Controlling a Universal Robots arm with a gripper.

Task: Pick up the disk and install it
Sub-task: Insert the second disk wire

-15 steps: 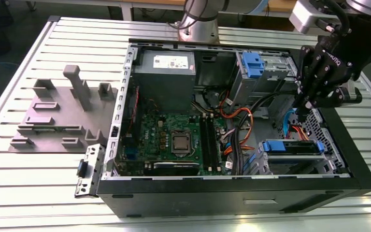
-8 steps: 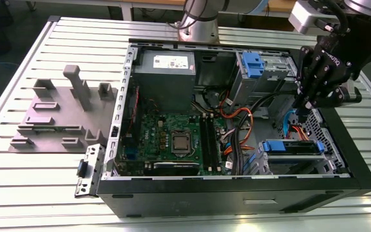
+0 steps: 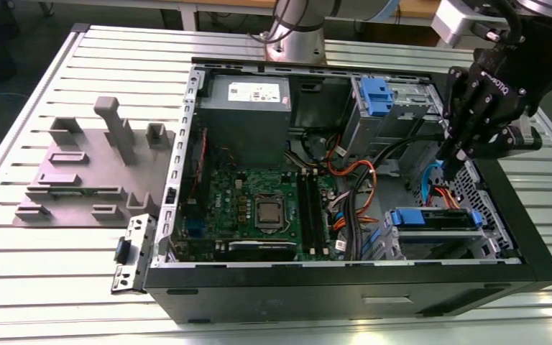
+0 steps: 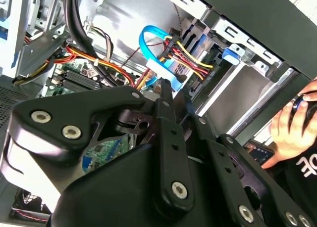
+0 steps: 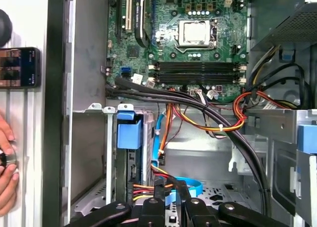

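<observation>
Here the black pincer [image 3: 445, 167] hangs over the open computer case [image 3: 353, 287], down near the wall on the exterior view's right. In both wrist views its two fingers [image 5: 171, 190] stand slightly apart with nothing between them, and their tips sit among the loose cables: a flat blue ribbon cable [image 4: 151, 44] and a bundle of red, yellow and black wires [image 4: 190, 56] lie just past the tips in the second wrist view.

The disk [image 3: 434, 219] is already seated in the lower drive bay, close beside the pincer and a little nearer the front of the case in the exterior view. Its blue end tab [image 5: 130, 130] faces outward, and in the first wrist view that tab sits just off to one side of the fingertips, apart from them. The pincer touches neither the disk nor its tab.

Farther from the pincer, at the upper bay, a second blue caddy [image 3: 376, 97] stands upright. The green mainboard [image 3: 256, 208] with its processor socket lies across the middle of the case, well apart from the pincer, and the grey power box [image 3: 247, 108] sits beyond it. Outside the case wall, a person's hand [image 4: 292, 125] rests on the slatted table [image 3: 55, 237], next to a phone [image 5: 19, 67].
</observation>
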